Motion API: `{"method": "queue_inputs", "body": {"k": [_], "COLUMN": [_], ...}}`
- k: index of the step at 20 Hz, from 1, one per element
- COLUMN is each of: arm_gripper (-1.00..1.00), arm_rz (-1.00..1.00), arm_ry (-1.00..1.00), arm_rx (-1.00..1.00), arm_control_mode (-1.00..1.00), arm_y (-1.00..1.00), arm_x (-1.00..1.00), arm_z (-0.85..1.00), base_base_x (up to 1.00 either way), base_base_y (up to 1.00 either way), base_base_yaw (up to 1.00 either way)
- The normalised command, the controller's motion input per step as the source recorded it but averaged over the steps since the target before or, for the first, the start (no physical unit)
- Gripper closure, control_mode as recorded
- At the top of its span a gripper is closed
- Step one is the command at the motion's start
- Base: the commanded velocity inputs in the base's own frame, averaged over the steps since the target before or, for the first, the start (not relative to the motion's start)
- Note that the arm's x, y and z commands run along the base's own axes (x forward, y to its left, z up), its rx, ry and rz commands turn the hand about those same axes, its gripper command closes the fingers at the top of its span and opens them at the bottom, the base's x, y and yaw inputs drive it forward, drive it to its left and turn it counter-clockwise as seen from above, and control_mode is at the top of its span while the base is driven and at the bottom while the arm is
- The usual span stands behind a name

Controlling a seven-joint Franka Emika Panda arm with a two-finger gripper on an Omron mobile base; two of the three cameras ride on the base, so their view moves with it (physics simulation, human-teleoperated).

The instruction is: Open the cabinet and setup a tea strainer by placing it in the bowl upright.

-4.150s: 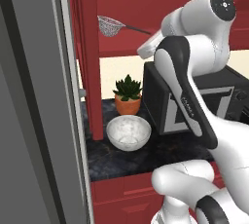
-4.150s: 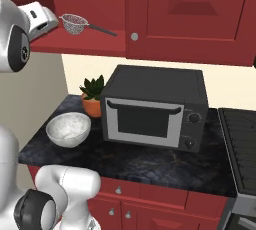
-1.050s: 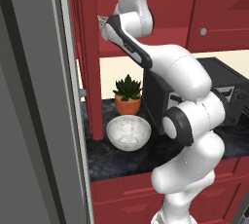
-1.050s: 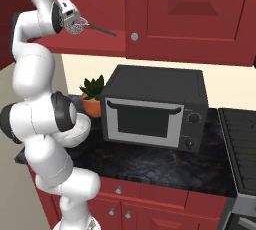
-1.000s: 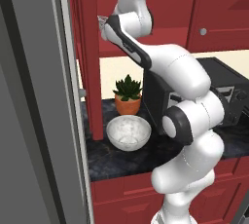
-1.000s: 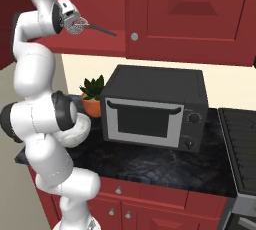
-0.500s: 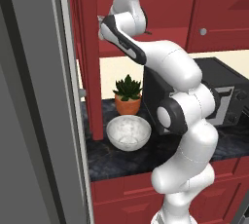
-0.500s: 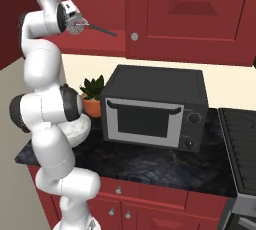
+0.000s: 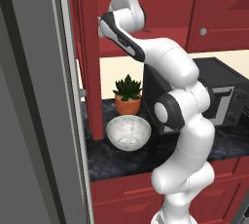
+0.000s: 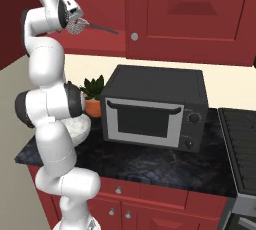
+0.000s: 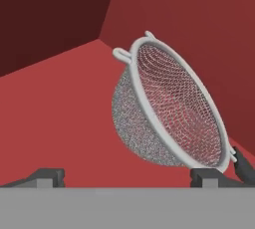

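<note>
One tea strainer [image 11: 169, 113], one bowl [image 9: 128, 132], one potted succulent [image 9: 127, 96].

One strainer [image 11: 167, 115], one bowl [image 9: 128, 132], one microwave [image 10: 154, 108]

Dark marbled counter [image 10: 150, 161] with bowl [image 9: 128, 132], potted succulent [image 9: 127, 96], black microwave [image 10: 155, 108]; tea strainer [image 11: 167, 111] on red cabinet shelf [image 11: 60, 118].

text: none legible | labels, brands, numbers, signs: none found | microwave [image 10: 152, 108] front: two knobs seen at its right edge, no markings readable | cabinet [image 10: 185, 11] doors: plain, no lettering made out
</note>
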Motion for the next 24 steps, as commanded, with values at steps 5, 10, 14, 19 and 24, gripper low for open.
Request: {"method": "queue_inputs", "body": {"k": [5, 10, 14, 19, 24], "arm_gripper": [-1.0, -1.0, -1.0, -1.0, -1.0], "arm_rz": [0.0, 0.0, 0.0, 0.01, 0.04], "arm_ry": [-0.02, -0.01, -0.08, -0.02, 0.0], "arm_rx": [-0.06, -0.07, -0.09, -0.06, -0.03], "arm_control_mode": [-1.0, -1.0, -1.0, -1.0, -1.0], "arm_y": [0.0, 0.0, 0.0, 0.0, 0.0], "arm_x": [0.0, 0.03, 0.05, 0.11, 0.25], "arm_z": [0.0, 0.0, 0.0, 0.0, 0.0], "base_base_x": [0.0, 0.0, 0.0, 0.0, 0.0], "base_base_y": [0.0, 0.0, 0.0, 0.0, 0.0], "base_base_yaw": [0.0, 0.0, 0.0, 0.0, 0.0]}}
